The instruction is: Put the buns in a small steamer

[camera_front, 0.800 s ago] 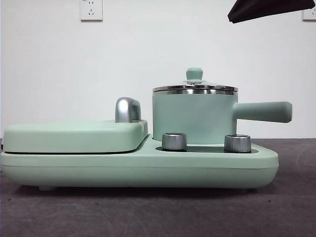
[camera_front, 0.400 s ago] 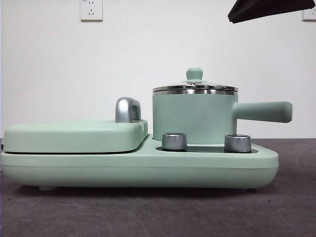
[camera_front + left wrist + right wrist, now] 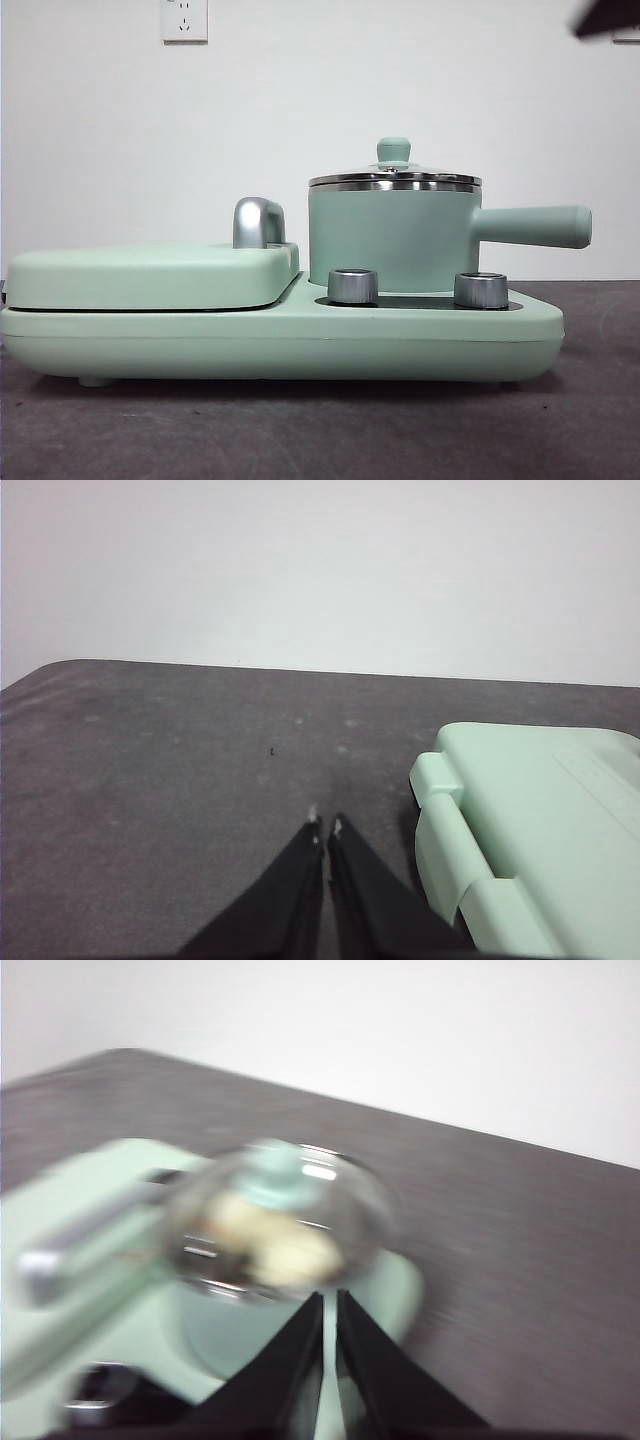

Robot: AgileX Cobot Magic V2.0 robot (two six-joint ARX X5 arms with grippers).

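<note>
Task looks done: pale buns [image 3: 270,1240] show blurred through the glass lid [image 3: 285,1215] seated on the small steamer [image 3: 395,235], both the right gripper [image 3: 330,1305] above it and the idle left gripper [image 3: 325,830] pinched closed, holding nothing

Even, bright, soft-shadowed light; right wrist view motion-blurred, glare on the steamer's glass lid [image 3: 280,1222].
</note>
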